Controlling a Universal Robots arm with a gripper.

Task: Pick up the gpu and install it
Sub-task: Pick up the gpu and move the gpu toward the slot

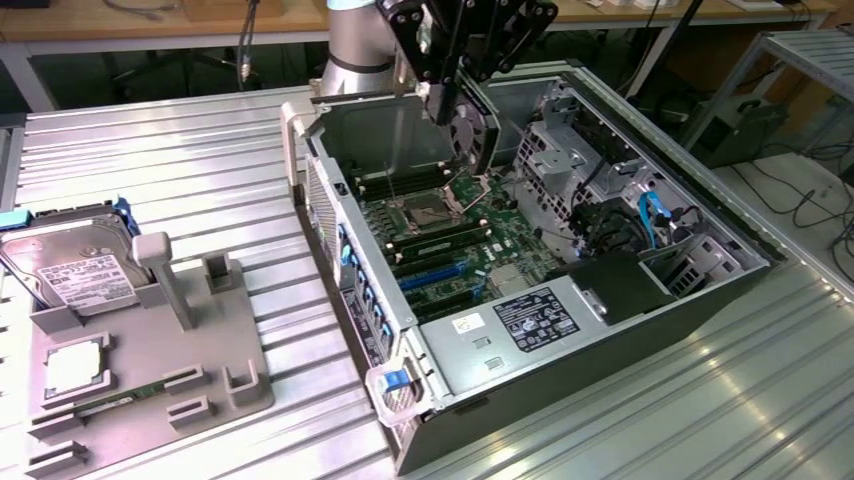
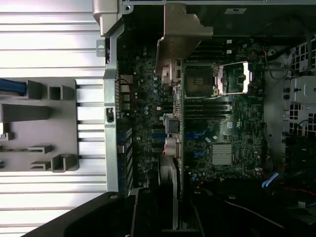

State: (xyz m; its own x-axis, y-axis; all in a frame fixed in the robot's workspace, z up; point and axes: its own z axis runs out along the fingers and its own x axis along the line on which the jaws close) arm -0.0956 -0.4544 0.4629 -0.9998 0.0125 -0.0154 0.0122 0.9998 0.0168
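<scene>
Your pincer (image 1: pixel 447 88) is closed on the gpu (image 1: pixel 470 135), which hangs edge-on directly beneath it, above the open computer case (image 1: pixel 721 290) and apart from the motherboard (image 1: pixel 454 250) below. The hold looks to be on one thin end of the card, so the weight of the fan side could make it pivot or slide between the jaws if you jolt the arm. In the wrist view the silver bracket (image 2: pixel 181 39) sits at the end farthest from the pincer; it is the part most likely to catch on the case's rear wall or on anything standing up from the board. The open CPU socket (image 1: pixel 434 210) lies almost straight under the pincer, and a dropped or swinging card could damage it or knock the memory sticks (image 1: pixel 441 243) just beside it. The blue slots (image 1: pixel 434 275) lie below and a little aside of the pincer, and I cannot tell whether the card's edge lines up with any of them. Pressing down misaligned risks bending the connector or flexing the board.
</scene>
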